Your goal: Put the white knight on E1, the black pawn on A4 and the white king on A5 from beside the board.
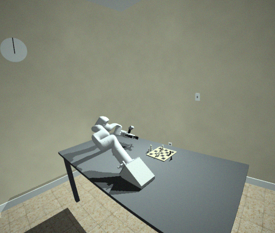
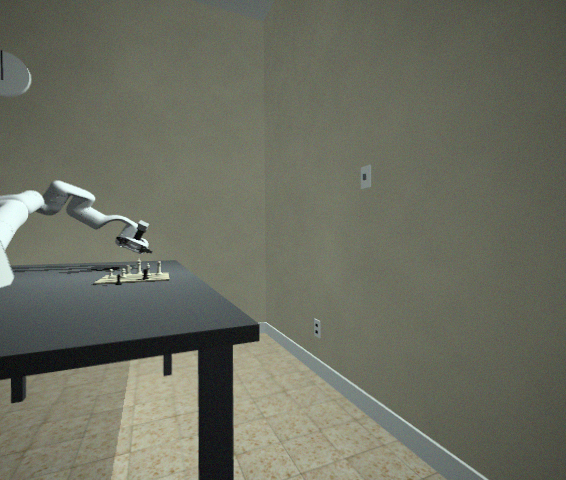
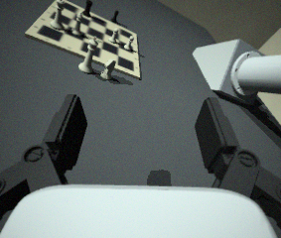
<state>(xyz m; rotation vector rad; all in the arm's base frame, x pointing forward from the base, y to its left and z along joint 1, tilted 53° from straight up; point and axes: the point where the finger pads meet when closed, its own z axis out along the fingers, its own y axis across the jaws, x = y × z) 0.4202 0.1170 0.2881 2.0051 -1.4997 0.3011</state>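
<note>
My gripper [image 1: 135, 137] [image 2: 146, 251] [image 3: 141, 110] is open and empty, above the table and off the board's side. The chess board [image 1: 148, 154] [image 2: 98, 282] [image 3: 33, 32] lies flat; its letters are too small to read. The tall white king [image 1: 150, 147] [image 2: 139, 266] [image 3: 85, 65] stands upright beside the board's edge nearest the gripper. The white knight [image 1: 148, 150] [image 3: 108, 70] stands close beside it, also off the board. The black pawn [image 1: 171, 158] [image 2: 118, 279] [image 3: 115, 16] stands beside the board on the far side from them.
A black piece [image 1: 170, 152] [image 2: 144, 273] [image 3: 87, 9] and several white pieces stand on the board, two of them [image 3: 114, 36] near its right edge in the wrist view. The arm's pale wedge-shaped base [image 1: 139, 173] [image 3: 219, 64] stands on the table.
</note>
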